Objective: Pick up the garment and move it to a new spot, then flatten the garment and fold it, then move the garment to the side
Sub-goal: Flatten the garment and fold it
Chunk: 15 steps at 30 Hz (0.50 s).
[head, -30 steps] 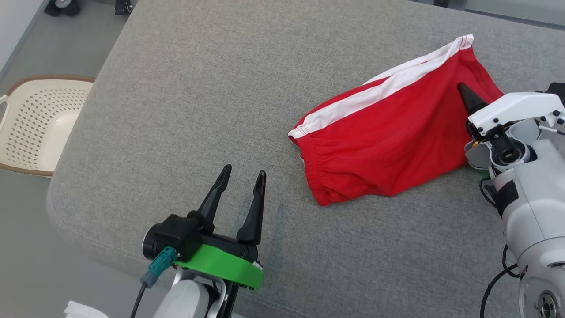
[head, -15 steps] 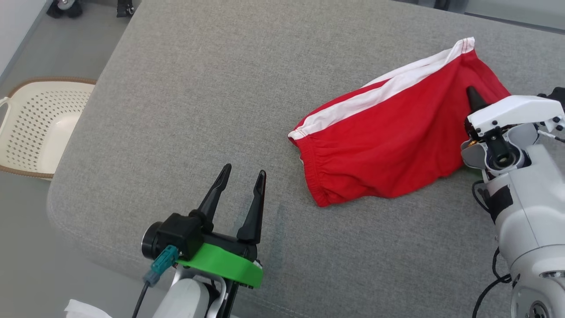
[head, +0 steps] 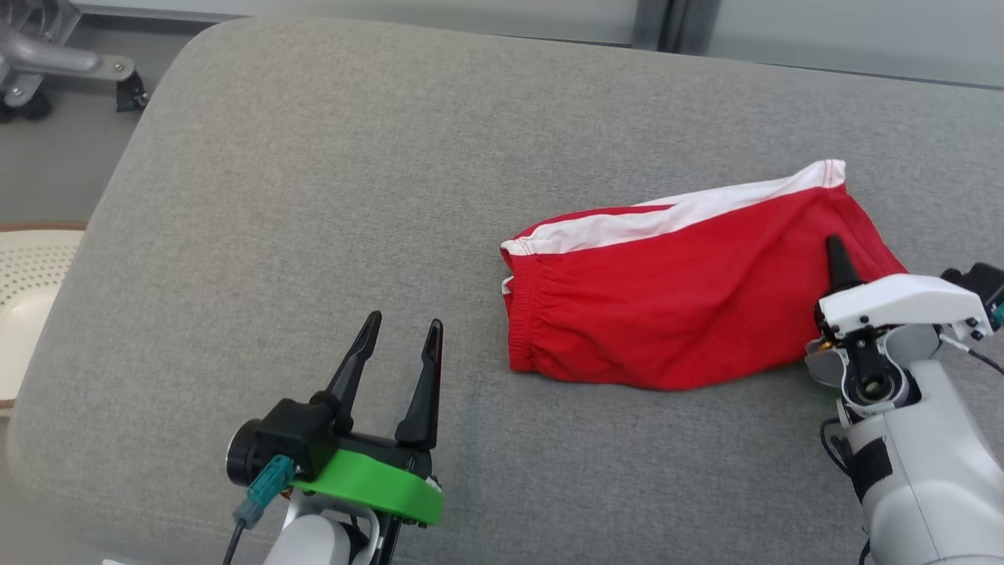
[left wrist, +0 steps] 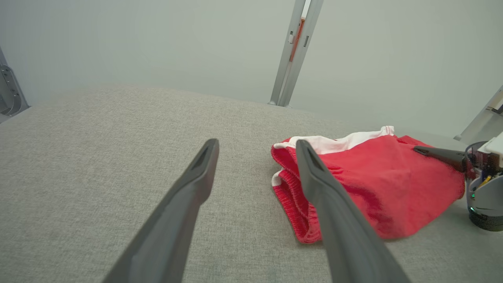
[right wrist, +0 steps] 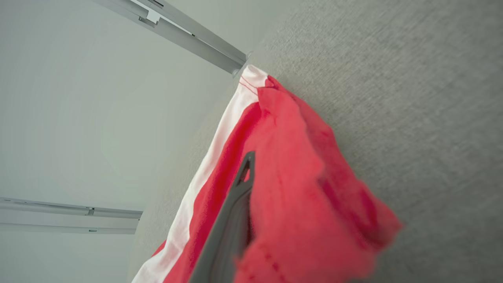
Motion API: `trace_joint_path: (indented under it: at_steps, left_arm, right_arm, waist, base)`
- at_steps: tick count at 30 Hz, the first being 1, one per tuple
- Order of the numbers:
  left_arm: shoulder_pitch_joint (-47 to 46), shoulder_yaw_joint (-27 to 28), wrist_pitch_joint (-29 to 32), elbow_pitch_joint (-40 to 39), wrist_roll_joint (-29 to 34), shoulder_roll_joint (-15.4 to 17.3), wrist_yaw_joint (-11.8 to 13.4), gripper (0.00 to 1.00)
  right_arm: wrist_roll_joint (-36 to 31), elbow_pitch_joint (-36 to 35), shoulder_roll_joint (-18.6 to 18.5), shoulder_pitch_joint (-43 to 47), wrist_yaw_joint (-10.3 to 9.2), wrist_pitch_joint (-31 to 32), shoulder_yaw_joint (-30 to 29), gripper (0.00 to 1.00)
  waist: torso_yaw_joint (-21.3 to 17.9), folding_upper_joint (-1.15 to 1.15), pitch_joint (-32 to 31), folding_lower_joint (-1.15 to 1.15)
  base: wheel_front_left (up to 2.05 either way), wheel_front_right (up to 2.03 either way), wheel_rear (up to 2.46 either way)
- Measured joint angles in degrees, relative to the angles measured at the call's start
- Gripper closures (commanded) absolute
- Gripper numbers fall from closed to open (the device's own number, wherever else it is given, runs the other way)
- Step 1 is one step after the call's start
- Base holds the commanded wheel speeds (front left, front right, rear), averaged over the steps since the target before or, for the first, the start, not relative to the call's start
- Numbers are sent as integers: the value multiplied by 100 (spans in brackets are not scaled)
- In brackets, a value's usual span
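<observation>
At the far left edge of the head view, one cream perforated basket (head: 20, 306) is sitting on the floor beside the one grey upholstered cushion (head: 314, 180) that is bearing everything else. One metal frame on castors (head: 55, 59) is standing beyond the cushion's far left corner. Low on the left, the left gripper (head: 405, 320) is hovering over bare fabric with its two dark fingers (head: 353, 369) spreading wide apart and holding nothing, and it is keeping well apart from the cloth. To the right, the one garment (head: 667, 314), a pair of red shorts, is lying on the cushion's right half. Its gathered waistband (head: 527, 314) is facing the left gripper, and its one white stripe (head: 667, 222) is running along the far edge. At the garment's right end the right gripper (head: 835, 255) is pinching the red cloth with its jaws closed tight. One of its fingers is showing on top of the fabric, while in the right wrist view the cloth is bunching up beside that finger and hiding the second one.
</observation>
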Motion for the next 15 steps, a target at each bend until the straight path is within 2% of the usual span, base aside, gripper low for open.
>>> trace_joint_path:
  at_steps: [7, 15]
  left_arm:
    - [152, 151, 0, 10, 85, 0, -56, 0]
    - [255, 176, 0, 32, 163, 0, -105, 0]
  right_arm:
    - [-119, -542, 56, 890, -1, -386, -155, 100]
    - [-327, -776, 182, 1555, -2, -638, -655, 100]
  waist:
    - [-498, 0, -256, 0]
    - [-911, 0, -509, 0]
  base:
    - [0, 0, 0]
    - [0, 0, 0]
